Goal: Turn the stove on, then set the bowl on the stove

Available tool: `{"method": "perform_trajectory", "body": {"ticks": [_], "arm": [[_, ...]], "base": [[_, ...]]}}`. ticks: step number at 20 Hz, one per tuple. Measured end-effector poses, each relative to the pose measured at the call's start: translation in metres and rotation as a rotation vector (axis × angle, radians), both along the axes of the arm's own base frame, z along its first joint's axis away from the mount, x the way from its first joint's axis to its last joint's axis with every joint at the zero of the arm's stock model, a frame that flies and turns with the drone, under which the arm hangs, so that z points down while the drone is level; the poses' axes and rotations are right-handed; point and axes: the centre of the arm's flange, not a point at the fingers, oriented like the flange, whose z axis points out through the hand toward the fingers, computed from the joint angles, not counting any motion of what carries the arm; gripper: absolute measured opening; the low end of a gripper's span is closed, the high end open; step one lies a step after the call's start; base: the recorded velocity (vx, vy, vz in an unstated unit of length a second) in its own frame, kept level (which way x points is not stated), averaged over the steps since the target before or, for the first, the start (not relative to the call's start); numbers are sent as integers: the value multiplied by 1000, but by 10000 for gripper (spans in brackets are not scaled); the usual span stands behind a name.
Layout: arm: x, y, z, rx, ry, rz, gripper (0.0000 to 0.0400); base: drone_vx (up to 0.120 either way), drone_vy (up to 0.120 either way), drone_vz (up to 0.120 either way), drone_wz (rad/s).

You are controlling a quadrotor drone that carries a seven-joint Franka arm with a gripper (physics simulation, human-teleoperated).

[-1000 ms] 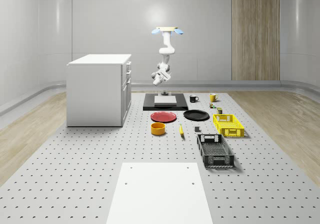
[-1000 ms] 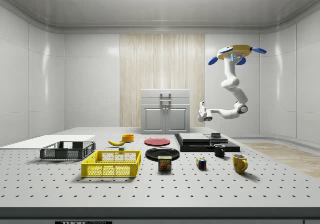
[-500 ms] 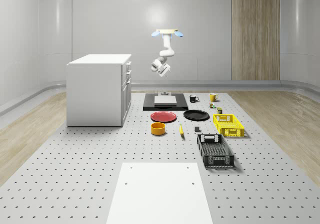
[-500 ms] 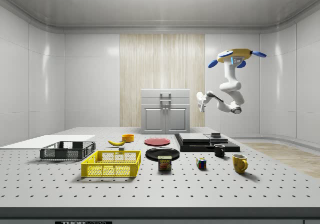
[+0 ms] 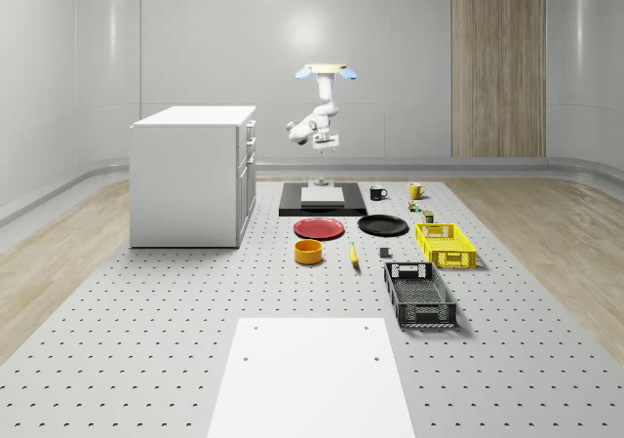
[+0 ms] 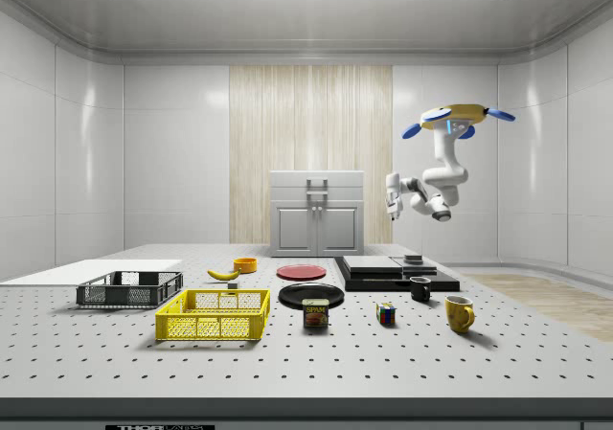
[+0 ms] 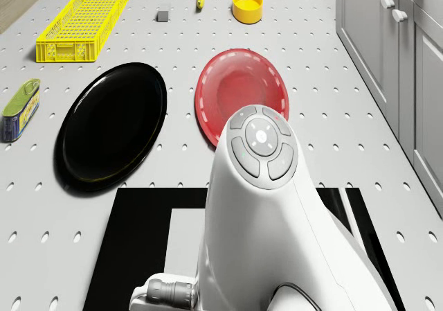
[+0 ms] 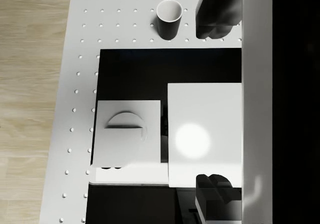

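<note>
Now lifted clear of the table, the claw (image 5: 320, 145) hangs high above the stove (image 5: 323, 200). A second ago it sat lower and reached sideways; the arm has since folded up under the hovering drone (image 5: 329, 69), and the claw points straight down.

To one side of the claw and well apart from it stands the white cabinet (image 5: 193, 175). The yellow bowl (image 5: 309, 252) rests on the table well below and forward of the claw, beyond the red plate (image 5: 320, 228), untouched.

Directly beneath the claw in the wrist view lies the stove's pale cooking plate (image 8: 205, 134). The square switch panel (image 8: 127, 134) with its half-round knob lies just off the claw's line. The fingers (image 8: 215, 186) stand wide apart with nothing between them. A dark mug (image 8: 169, 18) sits on the table just past the stove's edge.

The upward tuck reads as a re-aim: the claw looks set to come down on the knob from above, so the switching step appears not yet finished and the bowl's turn comes after.
</note>
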Motion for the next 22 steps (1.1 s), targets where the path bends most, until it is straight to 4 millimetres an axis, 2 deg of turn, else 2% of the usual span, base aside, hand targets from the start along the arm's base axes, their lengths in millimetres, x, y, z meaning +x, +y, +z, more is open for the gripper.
{"method": "perform_trajectory", "body": {"ticks": [15,18,22], "arm": [[0,-10,-1,-106,4,-2,400],[0,-11,-1,-109,4,-2,400],[0,-11,-1,-111,4,-2,400]], "base": [[-120,-3,-120,0],[-13,-120,-120,0],[0,-10,-100,0]]}}
